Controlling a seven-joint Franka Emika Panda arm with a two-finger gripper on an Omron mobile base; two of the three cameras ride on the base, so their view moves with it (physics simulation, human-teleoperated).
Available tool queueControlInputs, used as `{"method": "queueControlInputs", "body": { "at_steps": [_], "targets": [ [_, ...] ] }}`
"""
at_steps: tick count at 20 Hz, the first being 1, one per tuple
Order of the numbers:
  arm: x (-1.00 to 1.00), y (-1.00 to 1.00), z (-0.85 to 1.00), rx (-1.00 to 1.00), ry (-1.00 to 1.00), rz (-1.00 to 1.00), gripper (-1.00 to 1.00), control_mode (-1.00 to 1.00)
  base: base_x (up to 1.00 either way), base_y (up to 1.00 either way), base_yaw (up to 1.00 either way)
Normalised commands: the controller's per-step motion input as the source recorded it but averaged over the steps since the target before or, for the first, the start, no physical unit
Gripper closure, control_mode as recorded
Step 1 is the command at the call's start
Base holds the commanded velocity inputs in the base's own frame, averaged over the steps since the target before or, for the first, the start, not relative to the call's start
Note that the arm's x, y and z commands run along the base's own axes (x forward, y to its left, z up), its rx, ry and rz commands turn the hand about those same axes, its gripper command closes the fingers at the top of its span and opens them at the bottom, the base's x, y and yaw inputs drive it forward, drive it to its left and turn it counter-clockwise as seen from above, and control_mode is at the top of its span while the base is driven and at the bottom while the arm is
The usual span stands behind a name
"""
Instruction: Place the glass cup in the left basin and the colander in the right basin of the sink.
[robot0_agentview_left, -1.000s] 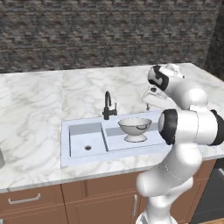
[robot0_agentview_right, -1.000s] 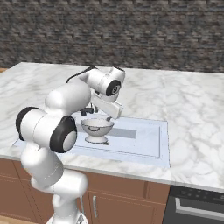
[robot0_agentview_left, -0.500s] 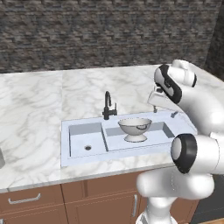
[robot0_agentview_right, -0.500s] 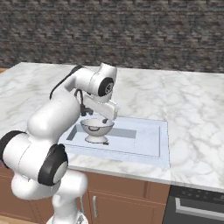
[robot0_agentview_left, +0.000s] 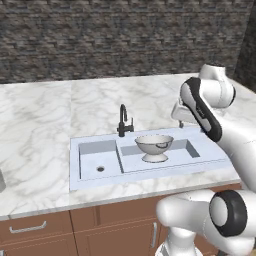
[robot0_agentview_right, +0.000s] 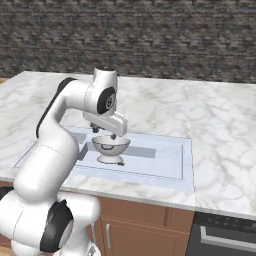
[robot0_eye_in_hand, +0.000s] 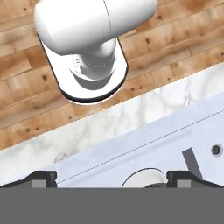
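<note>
Lifting clear, our gripper (robot0_agentview_right: 116, 134) hangs spread and empty above the colander (robot0_agentview_left: 154, 147), now resting in the right basin (robot0_agentview_left: 175, 159); 1 placement looks done.

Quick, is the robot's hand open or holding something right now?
Gripper: open, fingers spread wide, holding nothing; the colander sits free in the right basin.

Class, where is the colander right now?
The colander stands upright in the sink's wider right basin, near the divider, just right of the black faucet.
</note>
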Motion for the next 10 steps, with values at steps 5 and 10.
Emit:
{"method": "queueControlInputs", "body": {
  "at_steps": [5, 10],
  "targets": [
    [-0.40, 0.03, 0.24, -0.03, -0.04, 0.10, -1.00, -1.00, 0.00, 0.00, 0.00],
    [-0.40, 0.07, 0.18, -0.05, 0.00, 0.13, -1.00, -1.00, 0.00, 0.00, 0.00]
  ]
}}
